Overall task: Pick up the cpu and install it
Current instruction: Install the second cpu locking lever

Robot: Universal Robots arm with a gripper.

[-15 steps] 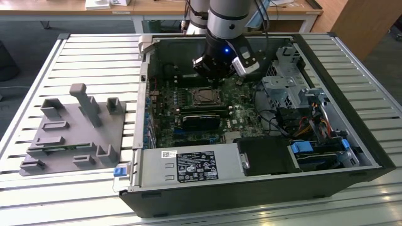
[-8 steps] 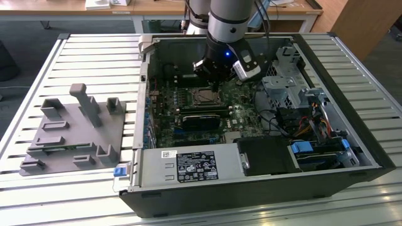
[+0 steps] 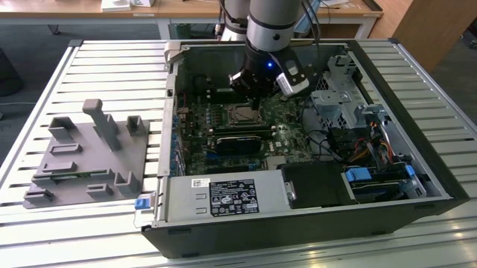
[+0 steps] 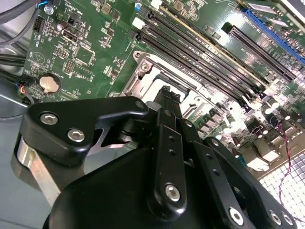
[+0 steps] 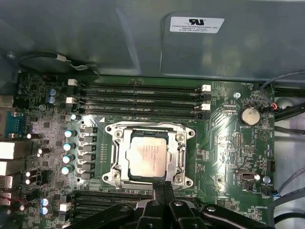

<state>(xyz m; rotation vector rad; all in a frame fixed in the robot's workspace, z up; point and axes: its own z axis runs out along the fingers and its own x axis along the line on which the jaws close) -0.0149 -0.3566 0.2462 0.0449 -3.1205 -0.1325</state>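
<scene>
Silvery cpu (image 5: 148, 153) sits in socket (image 5: 114, 164); hand (image 5: 162, 187) shut, empty, just above.

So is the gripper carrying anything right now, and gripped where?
Nothing. The cpu lies in the socket; the gripper, jaws closed together, is at its edge.

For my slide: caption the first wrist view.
CPU seated in the motherboard socket, gripper closed just at the socket's edge, holding nothing.
</scene>
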